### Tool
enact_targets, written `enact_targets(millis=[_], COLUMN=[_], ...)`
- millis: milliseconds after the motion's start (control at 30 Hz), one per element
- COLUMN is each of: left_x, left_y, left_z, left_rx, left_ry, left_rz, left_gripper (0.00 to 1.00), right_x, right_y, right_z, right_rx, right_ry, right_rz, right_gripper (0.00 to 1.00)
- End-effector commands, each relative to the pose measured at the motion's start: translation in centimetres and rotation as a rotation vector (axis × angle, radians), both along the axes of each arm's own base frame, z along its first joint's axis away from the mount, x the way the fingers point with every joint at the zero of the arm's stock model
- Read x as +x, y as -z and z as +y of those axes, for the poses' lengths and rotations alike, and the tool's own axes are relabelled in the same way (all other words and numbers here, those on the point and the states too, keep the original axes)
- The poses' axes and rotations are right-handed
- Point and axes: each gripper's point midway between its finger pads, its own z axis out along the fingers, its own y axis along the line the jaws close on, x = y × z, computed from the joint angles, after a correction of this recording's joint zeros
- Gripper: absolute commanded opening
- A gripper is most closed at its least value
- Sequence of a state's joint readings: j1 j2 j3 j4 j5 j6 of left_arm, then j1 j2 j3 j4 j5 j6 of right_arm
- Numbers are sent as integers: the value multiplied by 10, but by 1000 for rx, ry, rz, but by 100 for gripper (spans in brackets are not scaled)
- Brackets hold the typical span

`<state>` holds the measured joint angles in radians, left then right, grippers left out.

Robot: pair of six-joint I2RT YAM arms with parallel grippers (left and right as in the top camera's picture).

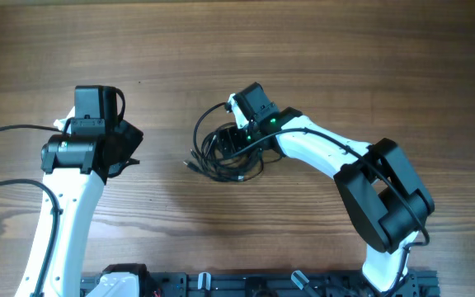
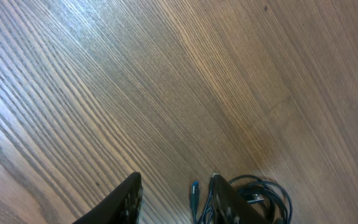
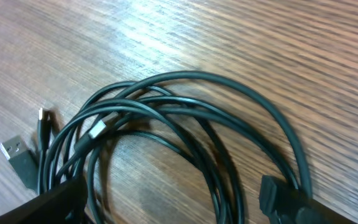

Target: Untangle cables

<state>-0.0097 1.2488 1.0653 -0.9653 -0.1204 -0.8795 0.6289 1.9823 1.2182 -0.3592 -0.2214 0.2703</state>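
The cables [image 1: 221,153] lie in one tangled heap on the table [image 1: 345,49], near its middle. The right gripper [image 1: 239,136] sits over the heap's far right part, its fingers [image 3: 48,208] straddling the loops. A big plug [image 3: 14,155] sticks out at the heap's left side, a small plug [image 3: 42,118] lies just beside it, and a third plug [image 3: 97,130] lies among the loops. The left gripper [image 1: 130,150] is left of the heap, well apart from it.

We count two arms, the left arm [image 1: 64,206] and the right arm [image 1: 328,157], each with one pincer: left pincer [image 2: 174,194], right pincer [image 3: 169,205]. One tangle of cables [image 1: 225,148] lies mid-frame on one table [image 1: 369,49]. Three plug ends [image 3: 14,158] show at left in the right wrist view; we cannot count the separate cords.
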Motion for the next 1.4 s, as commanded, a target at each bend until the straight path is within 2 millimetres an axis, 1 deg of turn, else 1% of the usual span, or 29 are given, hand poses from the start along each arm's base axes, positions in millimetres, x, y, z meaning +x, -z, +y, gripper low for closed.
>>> enact_targets(millis=[0,167,267,333,367,400,433,500,533,567,600,633,667,700,733,767,800,833,867,900,933,1000,1033,1067,1200,1233,1333,1367], left_x=[3,3,3,3,3,3,3,4,4,5,5,5,5,5,5,5,5,5,5,5,5,5,5,5,5,5,5,5], left_y=[-10,-10,-10,-10,-10,-10,-10,-10,-10,-11,-11,-11,-11,-11,-11,-11,-11,-11,-11,-11,-11,-11,-11,-11,-11,-11,-11,-11], left_z=[0,0,0,0,0,0,0,0,0,0,0,0,0,0,0,0,0,0,0,0,0,0,0,0,0,0,0,0], left_rx=[-5,-5,-5,-5,-5,-5,-5,-5,-6,-6,-6,-6,-6,-6,-6,-6,-6,-6,-6,-6,-6,-6,-6,-5,-6,-6,-6,-6], left_ry=[11,11,11,11,11,11,11,11,11,11,11,11,11,11,11,11,11,11,11,11,11,11,11,11,11,11,11,11], left_rz=[-30,-30,-31,-31,-31,-31,-31,-33,-34,-37,-37,-38,-38,-38,-38,-38,-38,-38,-38,-38,-37,-37,-37,-37,-37,-37,-37,-37], left_gripper=[37,37,37,37,37,37,38,37,37,37,37,37,37,38,37,37,37,37,37,37,38,37,37,37,37,37,37,37], right_x=[1,10,23,31,33,34,35,33,30,26,23,18,15,10,4,-1,-6,-8,-11,-11,-11,-9,-8,-7,-9,-10,-13,-12], right_y=[18,14,11,9,8,7,7,8,9,10,11,13,15,16,17,18,19,19,20,20,20,21,21,22,24,26,31,31], right_z=[-13,-10,-15,-16,-16,-16,-17,-17,-16,-15,-15,-15,-15,-15,-15,-14,-12,-12,-13,-13,-14,-16,-18,-19,-21,-22,-28,-29], right_rx=[-60,-66,-100,-121,-126,-131,-135,-135,-128,-121,-117,-112,-111,-107,-101,-92,-81,-77,-80,-84,-84,-100,-109,-117,-121,-123,-142,-149], right_ry=[64,-11,6,-5,-12,-17,-18,-23,-31,-40,-46,-39,-38,-46,-55,-65,-76,-81,-87,-90,-89,-80,-76,-72,-73,-73,-38,-31], right_rz=[12,-66,-132,-179,-193,-205,-210,-201,-190,-170,-155,-126,-108,-85,-60,-36,-13,-2,6,8,7,-3,-8,-12,-5,-3,12,11], right_gripper=[90,98,99,99,94,84,67,39,31,28,28,31,38,50,71,79,81,81,74,58,51,42,39,37,37,33,13,8])
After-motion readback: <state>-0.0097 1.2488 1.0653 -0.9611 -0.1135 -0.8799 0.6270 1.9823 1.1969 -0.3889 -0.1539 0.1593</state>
